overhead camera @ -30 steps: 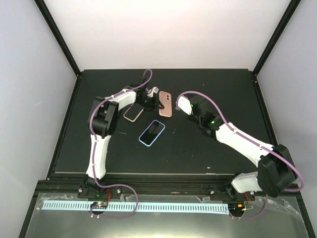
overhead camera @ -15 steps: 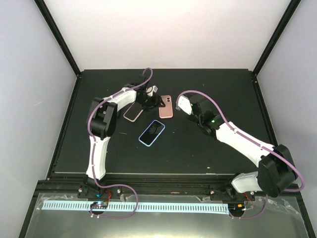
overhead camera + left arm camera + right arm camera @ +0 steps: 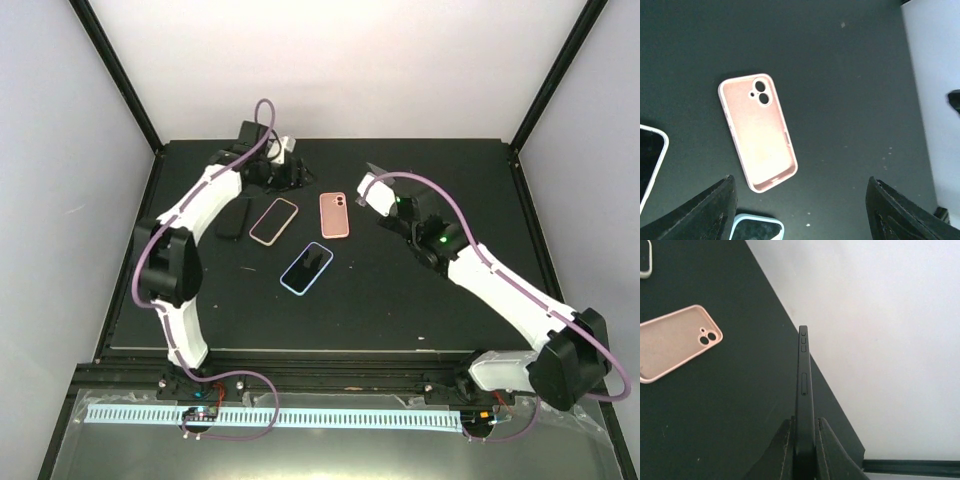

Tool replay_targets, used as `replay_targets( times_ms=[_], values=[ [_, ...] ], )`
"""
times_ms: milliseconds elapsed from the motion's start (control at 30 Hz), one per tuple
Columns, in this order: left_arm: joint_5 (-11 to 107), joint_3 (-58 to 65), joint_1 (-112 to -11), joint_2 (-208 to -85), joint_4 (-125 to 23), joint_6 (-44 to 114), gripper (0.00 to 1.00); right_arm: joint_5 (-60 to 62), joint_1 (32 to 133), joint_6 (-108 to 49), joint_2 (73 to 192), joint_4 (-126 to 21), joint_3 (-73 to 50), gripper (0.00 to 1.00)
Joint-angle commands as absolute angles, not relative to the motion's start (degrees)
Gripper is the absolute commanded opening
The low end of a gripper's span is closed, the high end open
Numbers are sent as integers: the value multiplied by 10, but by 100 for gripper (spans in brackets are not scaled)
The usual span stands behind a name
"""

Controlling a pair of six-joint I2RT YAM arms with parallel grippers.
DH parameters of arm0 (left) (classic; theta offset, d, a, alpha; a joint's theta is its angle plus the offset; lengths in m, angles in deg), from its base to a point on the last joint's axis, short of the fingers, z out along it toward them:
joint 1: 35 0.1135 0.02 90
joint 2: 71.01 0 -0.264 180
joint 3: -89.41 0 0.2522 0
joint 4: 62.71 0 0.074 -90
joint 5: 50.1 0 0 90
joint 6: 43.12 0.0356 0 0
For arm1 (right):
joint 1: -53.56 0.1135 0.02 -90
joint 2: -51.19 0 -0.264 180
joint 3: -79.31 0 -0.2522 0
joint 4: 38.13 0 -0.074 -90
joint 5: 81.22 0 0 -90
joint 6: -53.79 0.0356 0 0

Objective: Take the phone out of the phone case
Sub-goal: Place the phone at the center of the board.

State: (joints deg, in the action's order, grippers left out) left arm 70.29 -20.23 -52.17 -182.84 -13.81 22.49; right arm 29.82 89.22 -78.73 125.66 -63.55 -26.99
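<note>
The pink phone case [image 3: 760, 135] lies flat and hollow-side up on the black table [image 3: 420, 300], with nothing inside it. The black phone [image 3: 803, 370] is in the right gripper [image 3: 804, 421], pinched edge-on between the two fingers with its side buttons showing. It sits at about 2 o'clock from the case and well clear of it.

The left gripper [image 3: 800, 180] hangs over the mat with its fingers spread wide and nothing between them. In the top view it is at roughly 10 o'clock from the case.

There is plenty of clutter around the case. A pale-rimmed phone [image 3: 273, 221] lies just beside it at 9 o'clock, and a dark handset [image 3: 234, 216] lies further out the same way, next to the left arm. A blue-cased phone [image 3: 306, 268] rests at 7 o'clock. None of them touches the case, and nothing lies between the case and either gripper.
</note>
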Motion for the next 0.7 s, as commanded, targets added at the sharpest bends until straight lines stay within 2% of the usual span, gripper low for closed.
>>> replay_targets(
  times_ms=[0, 233, 433, 667],
  values=[
    [734, -196, -505, -1742, -145, 223, 73, 261, 895, -798, 1208, -589, -246, 1],
    [809, -148, -486, -1645, -220, 133, 72, 250, 917, -826, 1203, -577, -209, 1],
    [892, -102, -464, -1575, -328, 13, 75, 334, 968, -928, 1207, -476, -228, 1],
    [915, -82, -462, -1527, -366, -56, 79, 380, 1022, -1035, 1212, -370, -254, 1]
  ],
)
